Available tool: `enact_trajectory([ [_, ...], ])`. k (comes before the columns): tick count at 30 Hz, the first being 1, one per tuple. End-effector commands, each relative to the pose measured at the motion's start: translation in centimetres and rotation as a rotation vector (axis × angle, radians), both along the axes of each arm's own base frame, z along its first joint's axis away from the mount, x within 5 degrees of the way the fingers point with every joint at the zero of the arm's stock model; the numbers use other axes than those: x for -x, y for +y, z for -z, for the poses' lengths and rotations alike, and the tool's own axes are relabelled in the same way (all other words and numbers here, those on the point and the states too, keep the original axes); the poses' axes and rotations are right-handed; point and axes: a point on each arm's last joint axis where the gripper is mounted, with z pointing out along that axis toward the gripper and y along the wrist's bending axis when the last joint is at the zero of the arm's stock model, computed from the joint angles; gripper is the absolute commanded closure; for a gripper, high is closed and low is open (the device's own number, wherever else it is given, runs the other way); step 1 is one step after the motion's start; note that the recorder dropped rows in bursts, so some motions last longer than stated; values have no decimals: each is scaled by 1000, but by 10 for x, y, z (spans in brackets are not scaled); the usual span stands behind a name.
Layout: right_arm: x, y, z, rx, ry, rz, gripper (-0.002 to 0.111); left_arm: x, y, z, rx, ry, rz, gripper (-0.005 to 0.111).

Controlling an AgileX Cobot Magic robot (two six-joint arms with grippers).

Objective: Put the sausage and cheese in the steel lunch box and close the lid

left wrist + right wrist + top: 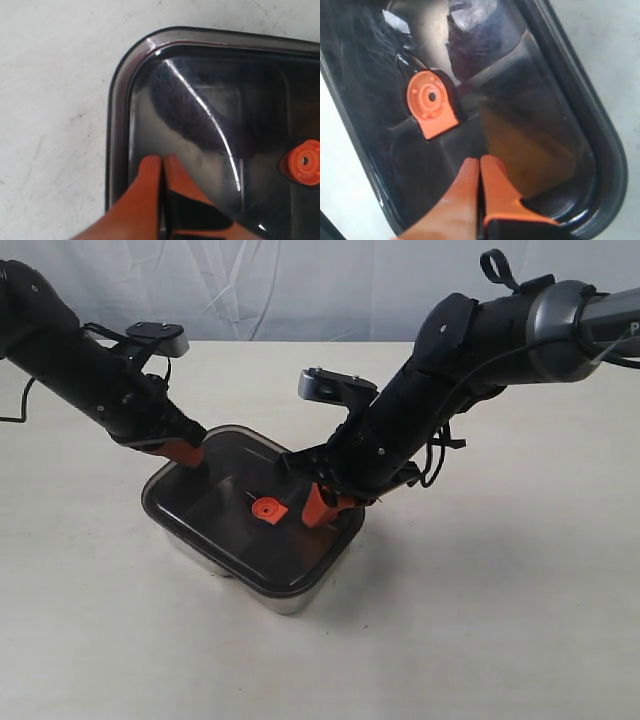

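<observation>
The dark smoky lid (pixel 215 500) lies on top of the steel lunch box (pixel 290 602), whose shiny wall shows below it. The lid's orange centre valve (pixel 266 508) faces up. My left gripper (pixel 183 454) is shut, its orange tips resting on the lid's far-left corner (pixel 162 159). My right gripper (pixel 318 510) is shut too, tips down on the lid beside the valve (pixel 480 161). In the right wrist view a dim yellowish patch under the lid (pixel 535 145) looks like the cheese. The sausage is hidden.
The box stands on a pale tabletop (pixel 500 620) with a white cloth backdrop (pixel 300 280) behind it. Both black arms slope down over the box from the left and right.
</observation>
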Motion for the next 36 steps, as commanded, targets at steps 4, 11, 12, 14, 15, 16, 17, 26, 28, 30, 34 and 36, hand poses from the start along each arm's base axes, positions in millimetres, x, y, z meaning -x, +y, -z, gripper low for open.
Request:
enact_trajectory([
  [4,-1,-1,18,43,9,-14,109,-2,2,28,-48,63,9,107],
  [11,-1,-1,18,46,7,-16,109,-4,0,48,-39,113,-11,107],
  [12,0,-1,18,46,10,-18,109,-5,0,48,-32,102,-21,107],
  [14,0,-1,18,47,12,-19,109,-8,-2,46,-13,74,-43,107],
  [15,0,-2,18,47,14,-20,109,-9,-3,45,-1,57,-39,107],
  [16,0,-2,18,48,16,-21,109,-10,-3,44,9,49,-38,107],
  [17,0,-2,18,48,19,-21,109,-11,-4,44,10,41,-39,107],
  [26,1,-2,18,49,24,-26,109,-12,1,57,-43,82,-87,107],
  [28,1,-2,18,50,26,-27,109,-12,2,60,-62,92,-100,107],
  [30,1,-2,18,50,26,-27,109,-12,3,63,-69,99,-106,107],
  [34,1,-2,18,50,27,-25,109,-13,3,64,-70,103,-105,107],
  [36,1,-2,18,50,27,-25,109,-13,3,64,-70,103,-105,107],
])
